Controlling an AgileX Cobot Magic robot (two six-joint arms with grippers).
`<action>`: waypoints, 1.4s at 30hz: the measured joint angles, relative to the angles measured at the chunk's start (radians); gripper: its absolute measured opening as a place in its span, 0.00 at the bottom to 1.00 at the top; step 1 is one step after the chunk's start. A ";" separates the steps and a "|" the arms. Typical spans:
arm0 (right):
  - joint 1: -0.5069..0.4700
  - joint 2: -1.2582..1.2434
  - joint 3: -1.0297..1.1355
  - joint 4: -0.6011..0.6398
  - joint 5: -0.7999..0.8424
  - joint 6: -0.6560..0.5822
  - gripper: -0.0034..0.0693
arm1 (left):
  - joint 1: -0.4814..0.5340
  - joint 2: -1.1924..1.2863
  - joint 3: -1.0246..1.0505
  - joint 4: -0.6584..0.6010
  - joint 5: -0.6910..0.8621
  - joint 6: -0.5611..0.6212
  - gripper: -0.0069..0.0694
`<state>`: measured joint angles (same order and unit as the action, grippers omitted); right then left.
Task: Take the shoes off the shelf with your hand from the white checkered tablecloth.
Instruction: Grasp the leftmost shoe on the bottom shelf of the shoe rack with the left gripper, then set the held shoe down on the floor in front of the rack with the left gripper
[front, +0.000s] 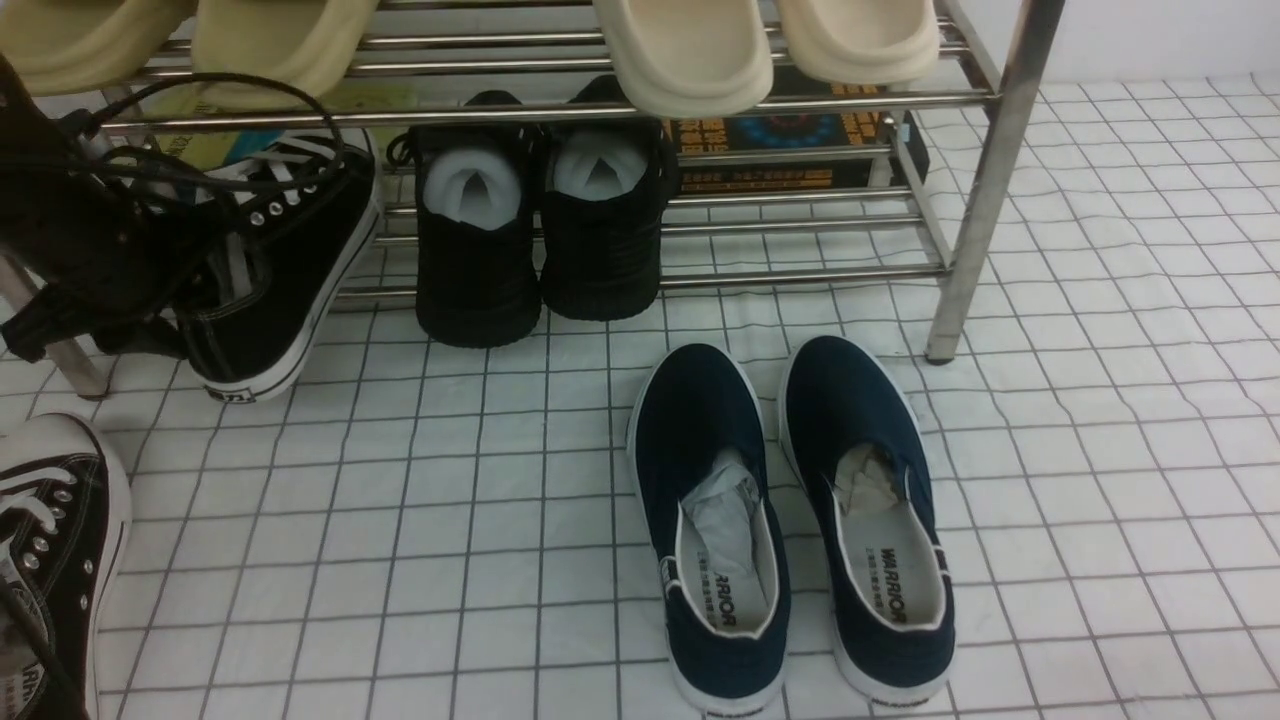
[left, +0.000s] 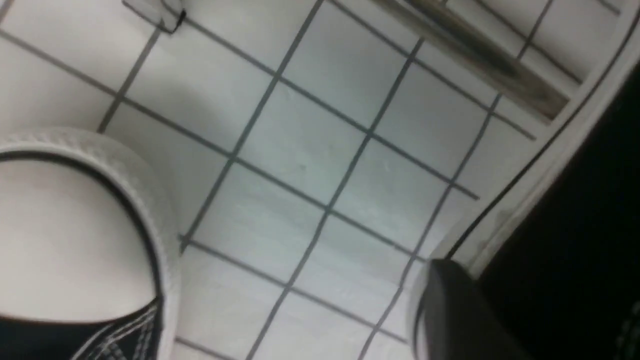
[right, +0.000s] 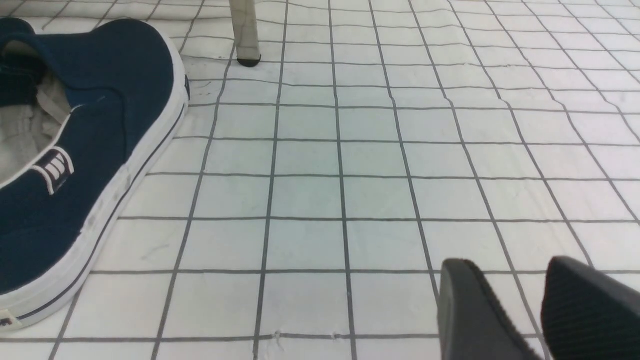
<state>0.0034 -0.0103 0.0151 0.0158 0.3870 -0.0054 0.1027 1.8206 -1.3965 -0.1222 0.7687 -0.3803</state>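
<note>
One black canvas sneaker (front: 285, 270) with white laces hangs tilted at the left end of the steel shelf (front: 990, 180), heel low near the white checkered tablecloth (front: 450, 520). My left gripper (front: 170, 300) is closing on it. In the left wrist view one finger (left: 450, 310) presses on the outside of the shoe's white sole (left: 550, 150); the other finger is hidden. The second sneaker (front: 50, 540) lies on the cloth at the front left; its toe cap (left: 65, 225) shows in the left wrist view. My right gripper (right: 510, 270) is open and empty just above the cloth.
Two all-black knit shoes (front: 535, 230) sit on the shelf's lower tier. Beige slippers (front: 690, 50) are on the upper tier. Navy slip-ons (front: 790, 520) lie on the cloth at the middle; one (right: 85, 160) is beside my right gripper. A shelf leg (right: 245, 30) stands beyond.
</note>
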 joint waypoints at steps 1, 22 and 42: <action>0.000 0.000 0.000 0.000 0.000 0.000 0.38 | 0.000 0.000 0.000 0.001 0.014 0.001 0.27; 0.000 0.000 0.000 0.001 0.000 0.000 0.38 | -0.208 -0.307 0.312 0.300 0.466 -0.319 0.12; 0.000 0.000 0.000 0.001 0.000 0.000 0.38 | -0.209 -0.326 0.413 0.318 0.415 -0.260 0.44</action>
<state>0.0034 -0.0103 0.0151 0.0166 0.3870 -0.0054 -0.1063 1.4951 -0.9832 0.1960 1.1839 -0.6400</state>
